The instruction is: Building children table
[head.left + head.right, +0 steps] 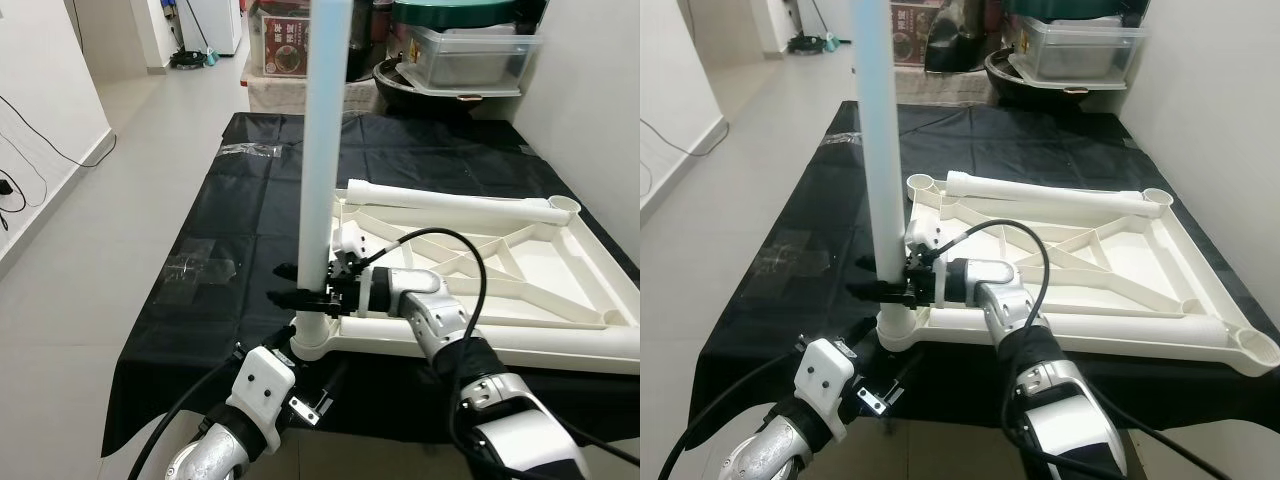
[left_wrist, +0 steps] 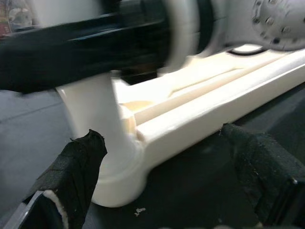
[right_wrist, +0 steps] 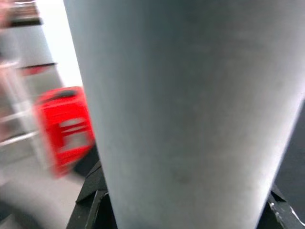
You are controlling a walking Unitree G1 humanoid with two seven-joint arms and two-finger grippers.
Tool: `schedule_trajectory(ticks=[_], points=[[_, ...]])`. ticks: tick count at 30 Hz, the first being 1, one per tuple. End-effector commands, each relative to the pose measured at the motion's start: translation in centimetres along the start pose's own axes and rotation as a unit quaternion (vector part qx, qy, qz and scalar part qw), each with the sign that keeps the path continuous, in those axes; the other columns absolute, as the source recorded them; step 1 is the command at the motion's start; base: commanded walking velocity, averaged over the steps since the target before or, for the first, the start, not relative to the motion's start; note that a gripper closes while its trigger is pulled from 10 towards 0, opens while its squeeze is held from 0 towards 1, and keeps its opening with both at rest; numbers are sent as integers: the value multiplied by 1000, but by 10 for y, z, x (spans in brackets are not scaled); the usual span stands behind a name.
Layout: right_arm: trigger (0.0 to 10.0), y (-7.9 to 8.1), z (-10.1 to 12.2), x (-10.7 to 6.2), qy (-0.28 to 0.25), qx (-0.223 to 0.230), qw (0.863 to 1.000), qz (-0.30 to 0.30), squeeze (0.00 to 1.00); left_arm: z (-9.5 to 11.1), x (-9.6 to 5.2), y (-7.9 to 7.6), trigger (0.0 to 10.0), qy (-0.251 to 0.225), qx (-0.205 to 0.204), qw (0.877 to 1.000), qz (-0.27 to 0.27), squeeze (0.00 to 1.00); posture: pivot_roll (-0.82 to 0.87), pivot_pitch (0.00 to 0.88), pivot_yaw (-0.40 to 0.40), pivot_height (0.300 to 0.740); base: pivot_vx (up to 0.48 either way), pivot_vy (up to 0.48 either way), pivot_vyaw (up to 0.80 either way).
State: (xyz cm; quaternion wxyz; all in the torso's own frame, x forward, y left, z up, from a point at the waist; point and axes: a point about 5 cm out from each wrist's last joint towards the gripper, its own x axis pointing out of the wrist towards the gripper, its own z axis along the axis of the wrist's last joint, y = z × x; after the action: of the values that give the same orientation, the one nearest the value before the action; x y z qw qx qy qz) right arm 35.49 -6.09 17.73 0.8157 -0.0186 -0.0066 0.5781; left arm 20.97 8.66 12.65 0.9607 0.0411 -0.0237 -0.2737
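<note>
Two grippers at work on one white table frame, lying upside down on a black sheet over a low platform. One pale tube leg upright in the near-left corner socket, rising past the top edge of both eye views. Right gripper clamped around that leg just above the socket, black fingers closed on either side of it; right wrist view taken up mostly by the pale tube, close and blurred, with a red object beyond. Left gripper low at the near-left corner, fingers spread apart, one pad beside the socket base and the other out past the frame's near rail, gripping nothing. Second leg lying flat along the frame's far edge. Clear plastic wrap on the sheet left of the frame. Storage boxes stacked beyond the far end, pale tiled floor to the left.
</note>
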Motion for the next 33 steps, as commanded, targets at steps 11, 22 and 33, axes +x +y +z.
schedule_trajectory(ticks=[11, 22, 33], points=[[0, -15, -30, -30, 2, 71, 886, -458, 0, -5, -1, 1, 10000, 10, -2, 1000, -4, 0, 131, 66, -46, 740, 0, 0, 0], [0, 15, -22, -19, -57, 121, 746, -652, 0, -5, -2, 0, 10000, 10, -1, 1000, -3, 0, 141, 58, -55, 740, 0, 0, 0], [10000, 27, -15, 0, -57, 176, 733, -654, 0, -5, -1, 0, 10000, 10, -2, 1000, -3, 0, 137, 68, -53, 740, 0, 0, 0]])
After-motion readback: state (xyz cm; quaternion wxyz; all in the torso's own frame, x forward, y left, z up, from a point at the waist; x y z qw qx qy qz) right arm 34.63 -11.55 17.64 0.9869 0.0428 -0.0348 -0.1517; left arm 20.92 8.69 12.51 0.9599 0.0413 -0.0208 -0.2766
